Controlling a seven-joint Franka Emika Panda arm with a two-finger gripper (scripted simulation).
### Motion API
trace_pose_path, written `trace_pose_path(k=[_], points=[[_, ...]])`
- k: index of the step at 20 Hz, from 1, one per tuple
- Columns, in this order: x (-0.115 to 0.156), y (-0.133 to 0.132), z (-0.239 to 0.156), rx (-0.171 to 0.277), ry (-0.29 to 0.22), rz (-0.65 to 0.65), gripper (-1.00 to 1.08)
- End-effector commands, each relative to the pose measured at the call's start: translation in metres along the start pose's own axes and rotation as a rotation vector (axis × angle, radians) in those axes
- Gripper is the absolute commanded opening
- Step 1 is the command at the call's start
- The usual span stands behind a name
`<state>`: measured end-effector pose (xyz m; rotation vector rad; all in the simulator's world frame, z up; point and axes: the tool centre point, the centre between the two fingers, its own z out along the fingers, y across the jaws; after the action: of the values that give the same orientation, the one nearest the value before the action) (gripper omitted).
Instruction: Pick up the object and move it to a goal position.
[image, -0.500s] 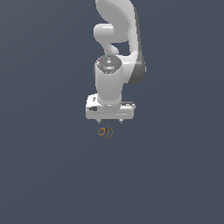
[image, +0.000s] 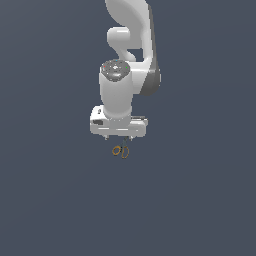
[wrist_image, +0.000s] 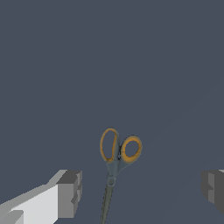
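Observation:
The object, a tiny pair of scissors (image: 120, 150) with two orange ring handles and dark blades, lies on the dark grey floor just below the white gripper (image: 120, 139) in the exterior view. In the wrist view the scissors (wrist_image: 116, 160) sit between the two grey fingertips (wrist_image: 69, 193), nearer to this one than to the other pad at the frame's edge. The gripper (wrist_image: 141, 190) is open wide, and neither pad touches the scissors. The blade tips run out of the wrist frame.
The white arm (image: 131, 30) rises above the gripper to the top of the exterior view. Plain dark grey ground surrounds the scissors, with no other objects in view.
The gripper has shifted slightly toward the exterior view's left at about the same height over the scissors. The scissors have stayed where they were.

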<state>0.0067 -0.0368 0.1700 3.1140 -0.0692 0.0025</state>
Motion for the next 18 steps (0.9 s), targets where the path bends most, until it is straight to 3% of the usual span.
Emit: trace_pose_path(k=[1,10,18], points=[[0.001,0.004,-0.002,-0.003,0.0,0.004,1.0],[-0.008,-0.003,0.014,0.005,0.0,0.051,1.0],[-0.033,-0.016,0.054,0.019,-0.003,0.189,1.0]])
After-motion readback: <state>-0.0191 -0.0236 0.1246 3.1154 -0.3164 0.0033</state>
